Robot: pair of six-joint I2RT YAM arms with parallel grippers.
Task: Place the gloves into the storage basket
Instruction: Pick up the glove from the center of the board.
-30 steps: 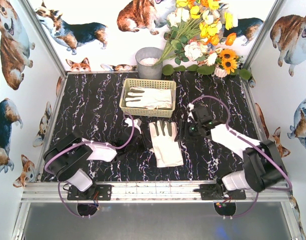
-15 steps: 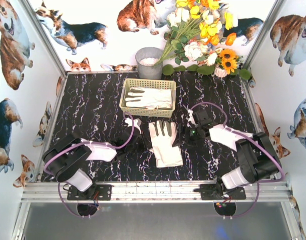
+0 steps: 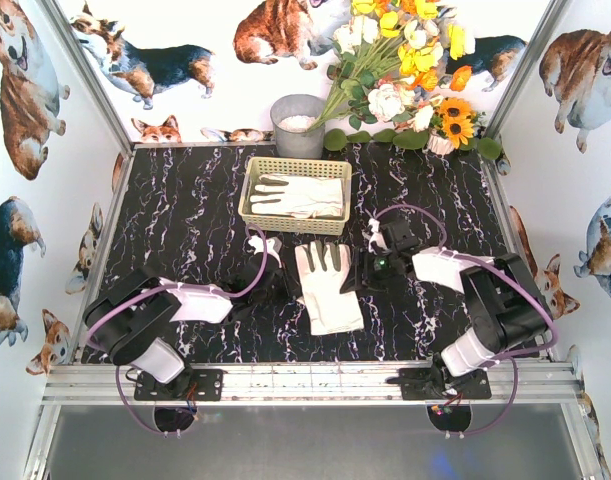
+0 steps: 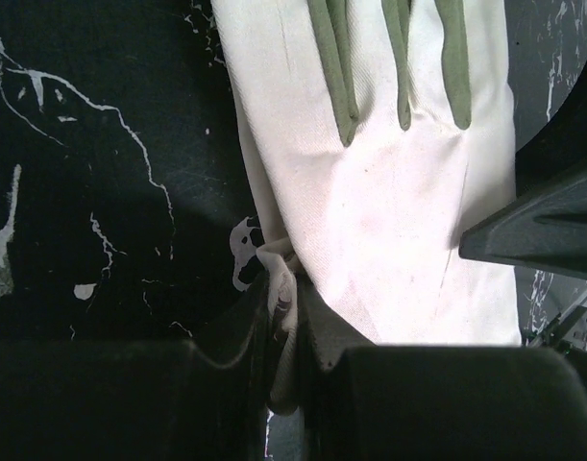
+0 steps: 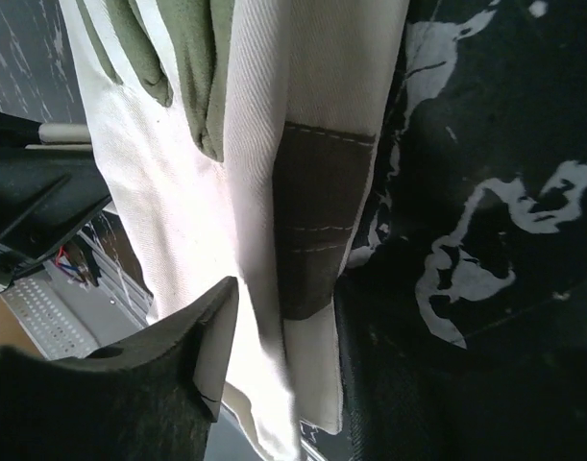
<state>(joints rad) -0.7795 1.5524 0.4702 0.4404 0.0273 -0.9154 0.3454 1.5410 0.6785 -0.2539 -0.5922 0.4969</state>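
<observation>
Top external view shows the storage basket [image 3: 285,224] beyond both my tools, already holding a stack of gloves [image 3: 303,195]. The only glove [image 3: 327,290] I see outside it lies flat on the surface [image 3: 185,230] between them. My left tool [image 4: 285,298] is clamped on that glove's edge, and my right tool [image 5: 283,331] straddles the opposite edge, though I cannot tell whether it grips. Carrying it over remains.

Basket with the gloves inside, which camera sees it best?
The top external view: the whole storage basket shows, gloves lying inside. Both wrist views miss it, showing only the loose glove on the table.
</observation>
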